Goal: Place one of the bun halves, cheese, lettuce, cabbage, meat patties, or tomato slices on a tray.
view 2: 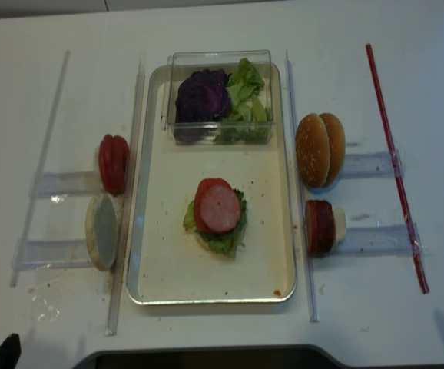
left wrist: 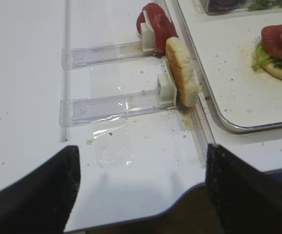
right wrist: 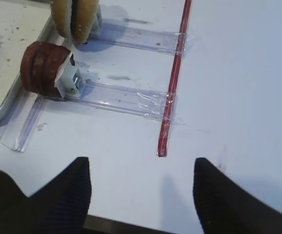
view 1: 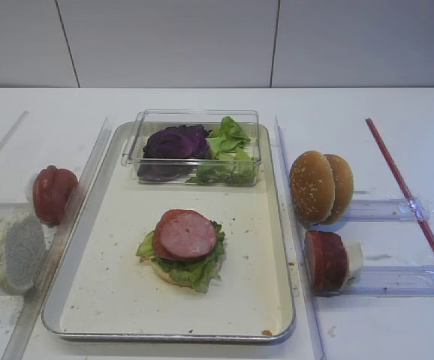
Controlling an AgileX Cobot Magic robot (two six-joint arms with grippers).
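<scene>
Both grippers, left (left wrist: 141, 195) and right (right wrist: 141, 190), are standing released. The buns (view 1: 320, 186) by the tray's (view 1: 277, 225) right edge are sitting soft and light; grip across the rim.

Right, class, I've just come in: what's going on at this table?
A two-armed robot is building a burger on a tray, but neither gripper holds anything now. The left gripper and right gripper are both open, hovering over bare table off the tray's sides. On the tray sits a stack: bun half, lettuce, tomato slice and meat patty on top. More buns and patties wait in racks alongside.
</scene>
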